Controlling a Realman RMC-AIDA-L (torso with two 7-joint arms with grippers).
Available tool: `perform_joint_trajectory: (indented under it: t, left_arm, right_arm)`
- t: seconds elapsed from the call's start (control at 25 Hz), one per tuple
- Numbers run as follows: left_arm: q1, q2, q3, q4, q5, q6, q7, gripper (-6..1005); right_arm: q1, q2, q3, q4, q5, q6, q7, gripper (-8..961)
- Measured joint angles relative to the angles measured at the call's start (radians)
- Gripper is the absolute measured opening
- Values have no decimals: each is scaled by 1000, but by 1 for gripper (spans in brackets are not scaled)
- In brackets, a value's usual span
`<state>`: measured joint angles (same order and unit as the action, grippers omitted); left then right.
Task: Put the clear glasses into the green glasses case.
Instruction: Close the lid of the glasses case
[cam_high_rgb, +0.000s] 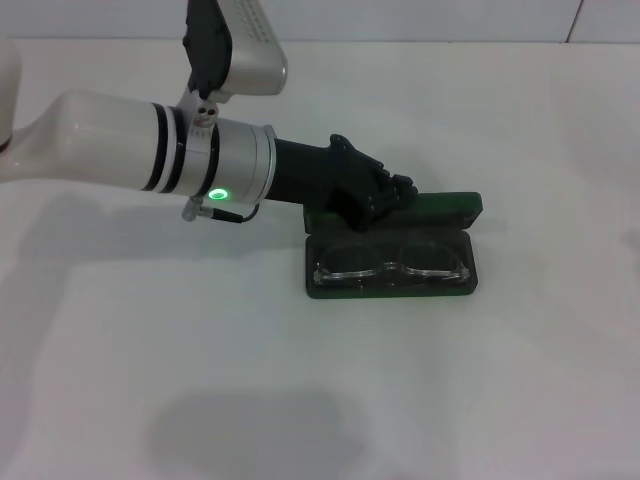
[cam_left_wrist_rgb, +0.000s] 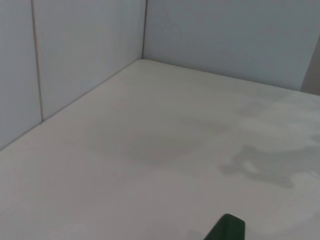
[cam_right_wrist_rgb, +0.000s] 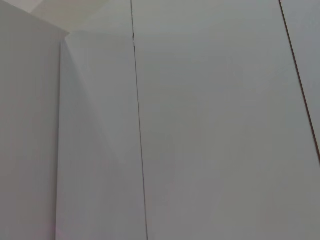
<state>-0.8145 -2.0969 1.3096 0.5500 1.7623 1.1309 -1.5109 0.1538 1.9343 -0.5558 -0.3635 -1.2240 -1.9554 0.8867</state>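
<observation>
Green glasses case (cam_high_rgb: 440, 208) lid behind left tool (cam_high_rgb: 385, 197).

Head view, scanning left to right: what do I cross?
Left arm's white forearm → left gripper → green glasses case, open, with the clear glasses lying inside → bare table.

A plain white table (cam_high_rgb: 420, 400) carries just one thing directly: the open green case (cam_high_rgb: 392, 287) (glasses (cam_high_rgb: 390, 262) lying inside), slightly toward three o'clock of centre.

Green glasses case (cam_high_rgb: 440, 207) dark green — clear glasses (cam_high_rgb: 391, 259) colourless — table (cam_high_rgb: 300, 400) white.
</observation>
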Motion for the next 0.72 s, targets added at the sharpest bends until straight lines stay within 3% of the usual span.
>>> perform_joint_trajectory:
  t: [0.72]
  left_arm:
    - [25,2,48,1,-1,31,-6,117]
  right_arm:
    - [1,-2,-1,0,0,0,0,13]
